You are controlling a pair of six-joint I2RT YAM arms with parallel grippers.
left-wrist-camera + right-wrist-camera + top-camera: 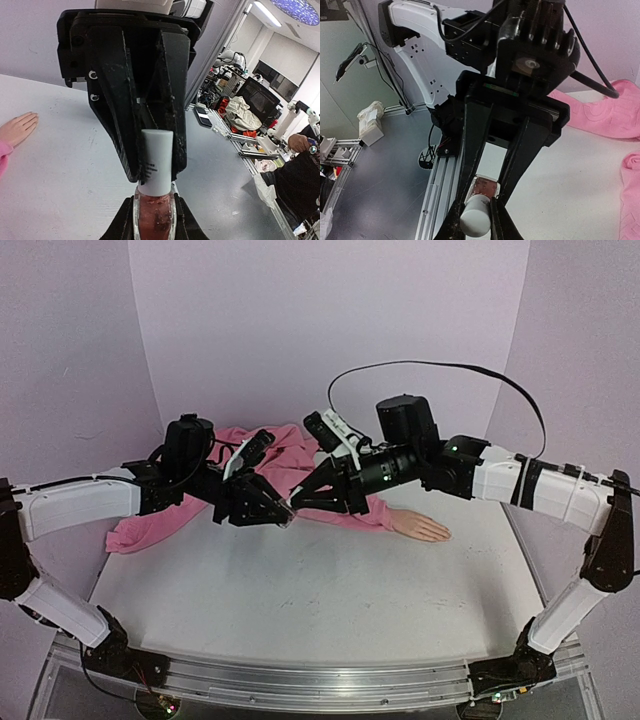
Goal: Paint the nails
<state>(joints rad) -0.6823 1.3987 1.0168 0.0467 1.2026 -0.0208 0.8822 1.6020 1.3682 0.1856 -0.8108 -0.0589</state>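
Two pincers: the left pincer (276,512) was clamped on the bottle (152,215); the right pincer (304,498) was closed tight on its pale cap (474,220), both above the tabletop (300,590).
Done: bottle lifted and gripped at both ends.
Left: the cap looked still seated, so unscrewing, drawing the brush and all the painting remained, I judged.
Nails: the nails (441,534) were too small to show any polish.
Hand's place: the mannequin hand (420,527) lay flat on the tabletop, right of the pincers and apart from them.
Hand's axis: along the tabletop, fingers toward the right arm's side, wrist in the pink sleeve (285,445).
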